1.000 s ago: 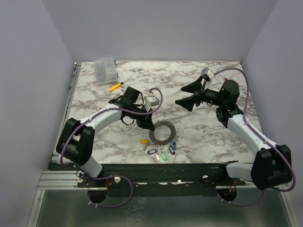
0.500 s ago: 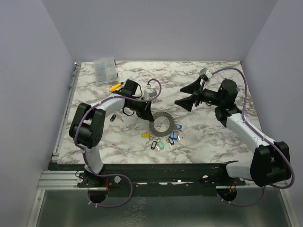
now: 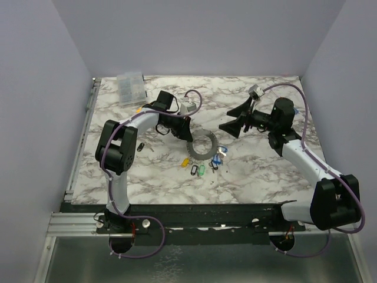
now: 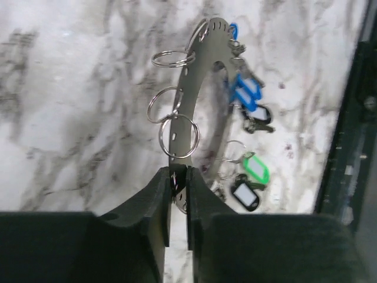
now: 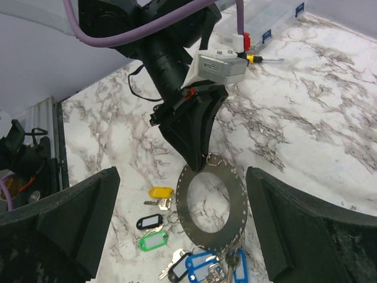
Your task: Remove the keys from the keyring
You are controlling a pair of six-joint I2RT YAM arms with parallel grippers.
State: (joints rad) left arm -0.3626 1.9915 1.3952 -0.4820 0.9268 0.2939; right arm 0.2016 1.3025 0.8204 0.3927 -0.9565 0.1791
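Keyring (image 4: 189, 100), carried farther back, hangs pinched in left jaws.

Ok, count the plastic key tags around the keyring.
7 visible in the right wrist view: yellow tag, black tag and green tag left of the keyring, another black tag and three blue tags below it. Others may be hidden.
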